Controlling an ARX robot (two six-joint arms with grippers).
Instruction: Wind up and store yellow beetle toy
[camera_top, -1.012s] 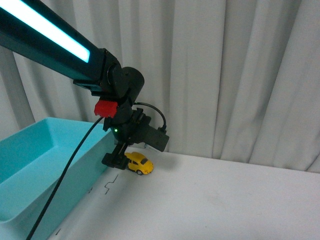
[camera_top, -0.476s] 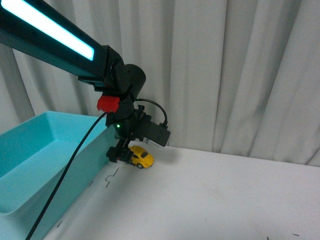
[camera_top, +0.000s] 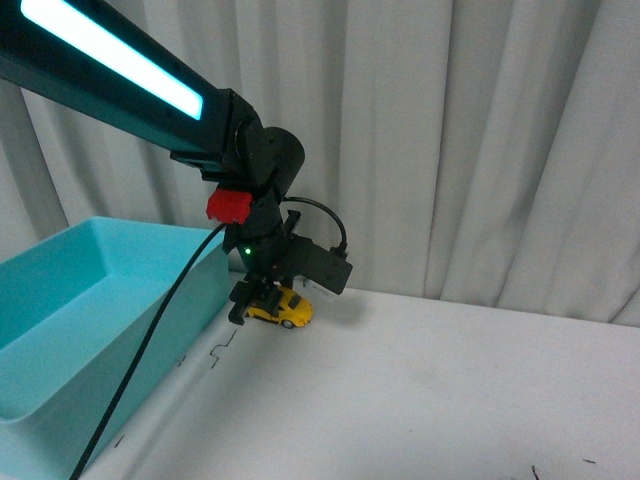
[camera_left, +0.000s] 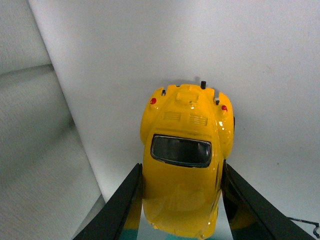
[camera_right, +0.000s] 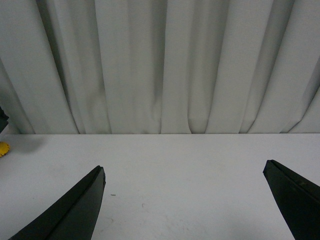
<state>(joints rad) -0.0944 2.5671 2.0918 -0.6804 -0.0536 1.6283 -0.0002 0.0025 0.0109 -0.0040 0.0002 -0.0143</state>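
The yellow beetle toy (camera_top: 281, 307) is on the white table at the back, close to the curtain and just right of the teal bin. My left gripper (camera_top: 255, 296) is shut on it from above. In the left wrist view the glossy yellow beetle toy (camera_left: 184, 165) fills the middle, dark rear window up, with a black finger (camera_left: 126, 200) pressed on each flank. My right gripper (camera_right: 184, 200) is open over bare table, its two dark fingers far apart. A sliver of the yellow beetle toy (camera_right: 4, 148) shows at that view's edge.
A large teal bin (camera_top: 70, 330) stands at the left, its near wall beside the toy. White curtains (camera_top: 450, 150) hang behind the table (camera_top: 420, 400). A black cable (camera_top: 150, 350) runs down from the left arm. Small dark marks dot the table surface.
The left gripper has closed around the toy, and the toy is still in about the same spot. The right arm shows no earlier frame.
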